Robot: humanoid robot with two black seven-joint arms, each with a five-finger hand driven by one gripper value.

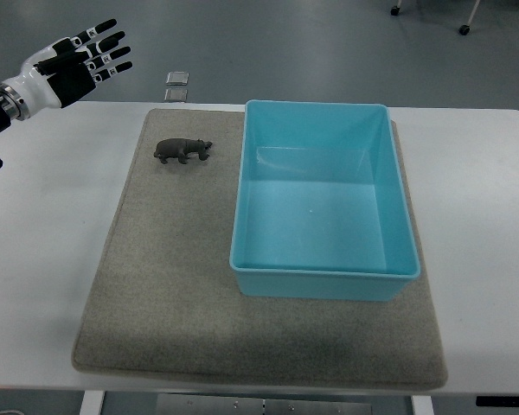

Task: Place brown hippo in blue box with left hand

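A small brown hippo (pixel 183 150) stands on a grey felt mat (pixel 164 285), near its far left corner, head pointing right. A light blue box (pixel 325 259) sits on the mat's right half and is empty. My left hand (pixel 91 58) is at the upper left, above the table's far left edge, fingers spread and holding nothing. It is well to the left of the hippo and farther back. The right hand is out of view.
The mat lies on a white table (pixel 43 251). Two small grey squares (pixel 177 85) lie on the floor beyond the table's far edge. Chair casters (pixel 464 28) show at the top right.
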